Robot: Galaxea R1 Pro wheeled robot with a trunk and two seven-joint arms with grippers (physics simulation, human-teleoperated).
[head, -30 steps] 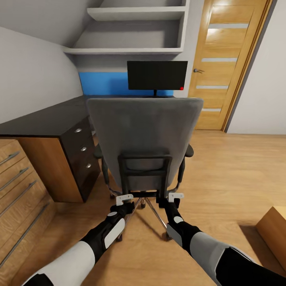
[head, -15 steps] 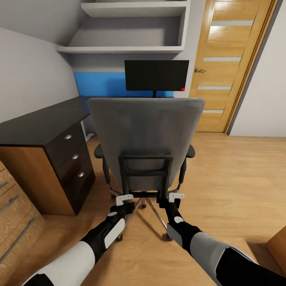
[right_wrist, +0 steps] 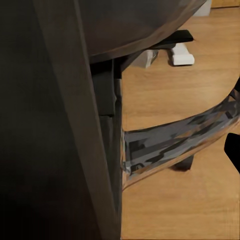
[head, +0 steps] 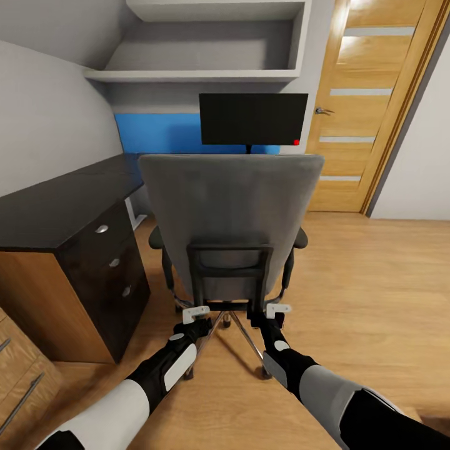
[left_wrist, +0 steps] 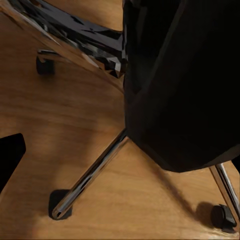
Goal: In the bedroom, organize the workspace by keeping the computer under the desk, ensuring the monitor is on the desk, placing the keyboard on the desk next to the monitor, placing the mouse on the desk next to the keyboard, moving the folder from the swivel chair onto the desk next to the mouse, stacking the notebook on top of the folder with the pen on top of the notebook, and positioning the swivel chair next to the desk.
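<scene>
Bedroom, wooden floor, door at far right, shelves above. Black-topped desk along the left wall and across the far end; monitor upright on the far section. Swivel chair central, back turned to the robot, short of the desk. Left gripper and right gripper at the lower corners of the black back frame; whether clamped or merely touching, cannot tell. Chrome legs and castors visible in the left wrist view. Judged heavy but free-rolling, liable to swivel; best held low on the stiff frame, both sides evenly.
</scene>
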